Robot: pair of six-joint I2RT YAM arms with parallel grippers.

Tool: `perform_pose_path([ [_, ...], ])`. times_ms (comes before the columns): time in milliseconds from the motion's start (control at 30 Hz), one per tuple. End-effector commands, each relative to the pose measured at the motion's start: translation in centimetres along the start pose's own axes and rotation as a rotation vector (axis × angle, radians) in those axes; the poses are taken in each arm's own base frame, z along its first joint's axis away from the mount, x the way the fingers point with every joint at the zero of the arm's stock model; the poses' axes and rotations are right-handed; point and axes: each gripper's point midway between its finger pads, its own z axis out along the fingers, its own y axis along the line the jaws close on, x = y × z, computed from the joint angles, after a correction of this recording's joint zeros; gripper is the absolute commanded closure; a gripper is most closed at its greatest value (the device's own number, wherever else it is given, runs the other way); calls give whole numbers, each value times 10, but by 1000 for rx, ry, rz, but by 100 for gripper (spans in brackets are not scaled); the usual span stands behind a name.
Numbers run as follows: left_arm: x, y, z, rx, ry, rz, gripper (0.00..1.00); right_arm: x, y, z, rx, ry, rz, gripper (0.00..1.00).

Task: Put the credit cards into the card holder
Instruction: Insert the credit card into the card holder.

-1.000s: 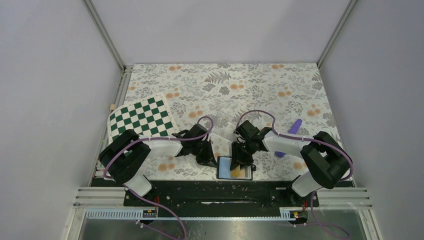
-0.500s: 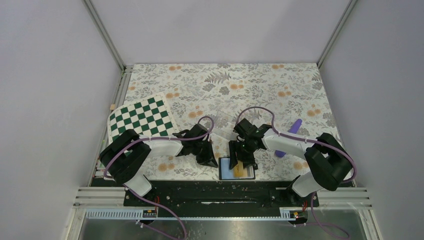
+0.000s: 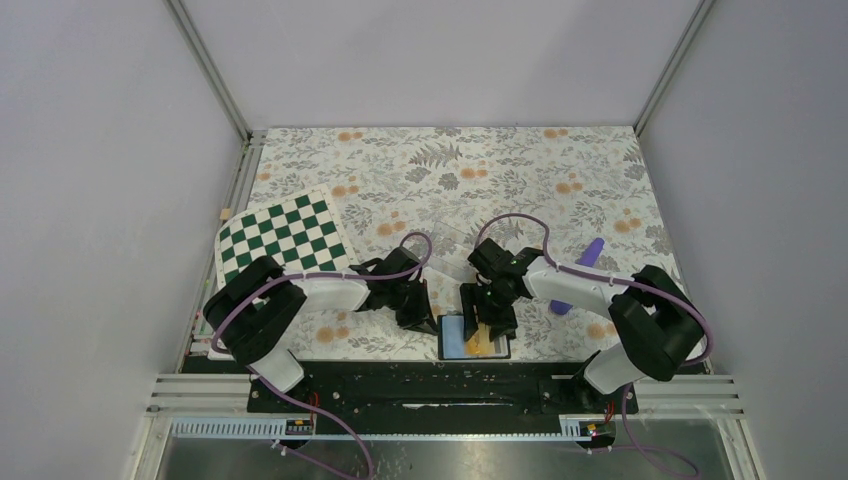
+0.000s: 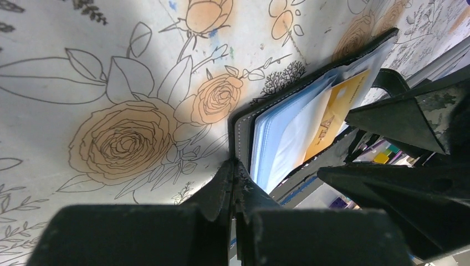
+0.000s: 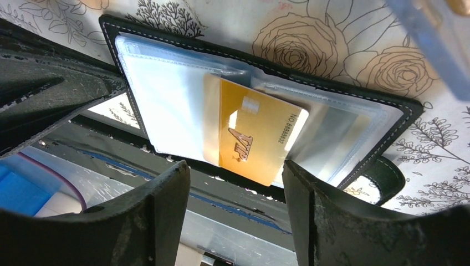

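The card holder [image 3: 452, 338] lies open at the table's near edge, black with pale blue-grey pockets [image 5: 166, 105]. An orange-yellow credit card [image 5: 256, 136] lies across its middle, one end sticking out of its pocket; a paler orange strip beside it shows through a pocket. My right gripper [image 5: 235, 180] hangs open just over that end, fingers either side and apart from it. My left gripper [image 4: 235, 166] is shut, its tips touching the holder's black rim [image 4: 239, 130]. The card [image 4: 335, 111] also shows in the left wrist view. From above, the right gripper [image 3: 490, 325] covers part of the card [image 3: 477, 343].
A clear plastic box [image 3: 450, 255] lies just behind the two grippers. A purple cylinder [image 3: 586, 262] rests to the right beside the right arm. A green checkered board [image 3: 285, 238] sits at the left. The black base rail [image 3: 440, 385] runs right below the holder.
My right gripper has opened wider over the card, which still rests in the holder. The left gripper stays shut at the holder's edge.
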Motion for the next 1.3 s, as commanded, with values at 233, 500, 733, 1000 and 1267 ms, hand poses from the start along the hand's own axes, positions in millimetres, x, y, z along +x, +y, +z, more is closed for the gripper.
perform_pose_path([
  [233,0,12,9,-63,-2,13,100,-11,20,3,-63,-2,-49,37],
  [500,0,9,10,-59,1,17,100,-9,41,2,-153,3,-49,38],
  [733,-2,5,10,-51,-3,17,100,-5,53,7,-218,18,-5,38],
  [1000,-3,3,5,-54,-19,22,100,-7,33,-2,-99,-24,-12,35],
  [1267,-1,8,1,-82,-21,36,100,-3,3,-5,40,-50,-17,29],
])
